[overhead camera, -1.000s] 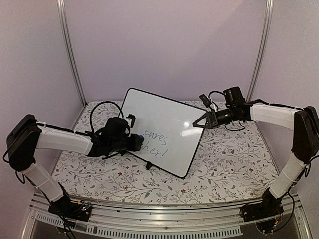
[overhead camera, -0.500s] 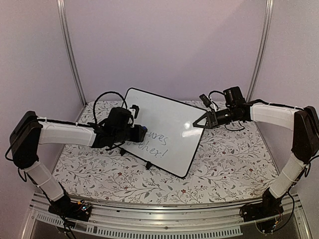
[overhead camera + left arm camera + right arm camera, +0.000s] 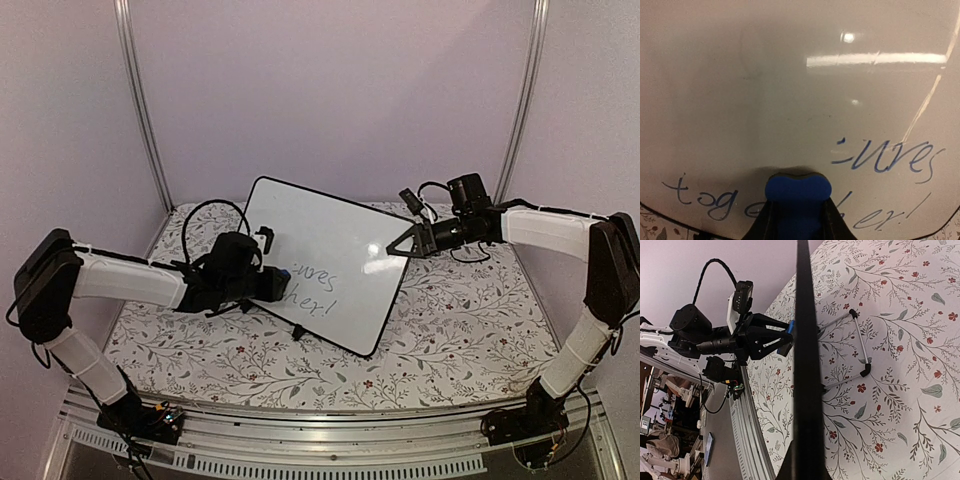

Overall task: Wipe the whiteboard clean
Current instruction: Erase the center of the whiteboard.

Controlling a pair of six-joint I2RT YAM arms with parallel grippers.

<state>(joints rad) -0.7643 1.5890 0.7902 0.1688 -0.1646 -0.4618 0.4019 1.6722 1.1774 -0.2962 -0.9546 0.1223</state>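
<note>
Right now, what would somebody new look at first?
Probably the whiteboard, propped up tilted in the middle of the flowery table, blue writing across its lower part. The left fingers press a blue eraser against it over the writing, and the right fingers pinch its right edge.

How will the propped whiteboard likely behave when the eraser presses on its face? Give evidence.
The whiteboard probably stays stiff: its frame edge looks straight. It may tip backward, since it leans on a thin wire stand; the right fingers clamping its edge should steady it. Its glossy face likely lets the blue eraser glide.
</note>
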